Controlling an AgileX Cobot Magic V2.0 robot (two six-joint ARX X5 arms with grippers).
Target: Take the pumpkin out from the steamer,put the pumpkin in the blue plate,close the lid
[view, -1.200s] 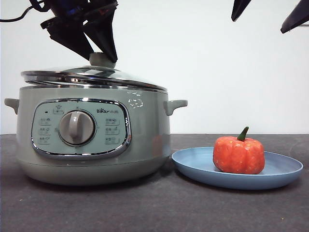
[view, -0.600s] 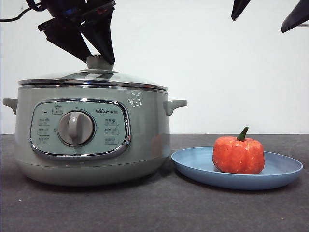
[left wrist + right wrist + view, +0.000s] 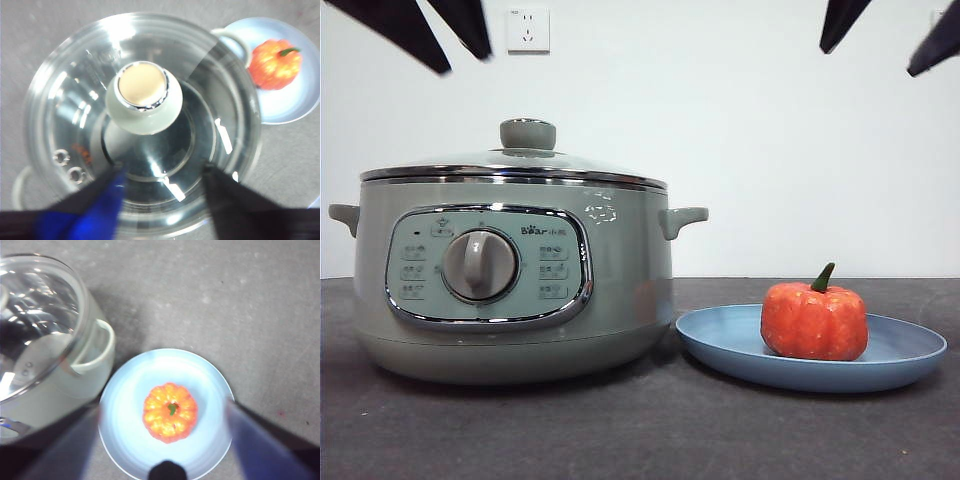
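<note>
1. The small orange-red ribbed toy pumpkin (image 3: 814, 320) with its short dark green stem sits upright in the wide, shallow light-blue plate (image 3: 900, 360), right of the pot on the dark grey table (image 3: 640, 430).
2. The large pale sage-green steamer (image 3: 620, 290) with chrome rim and grey dial stands just beside the plate.
3. The domed glass lid (image 3: 510, 165) with its pale green knob rests level on the steamer's rim.
4. The left gripper (image 3: 162, 172) hangs above the lid, its black fingers (image 3: 227, 200) spread apart and clear of the knob, holding nothing.
5. The right gripper (image 3: 162, 412) hangs above the plate, fingers (image 3: 260, 440) wide apart on either side of the pumpkin in its wrist view, touching nothing.
6. A white wall socket (image 3: 528, 29) shows behind the steamer.
</note>
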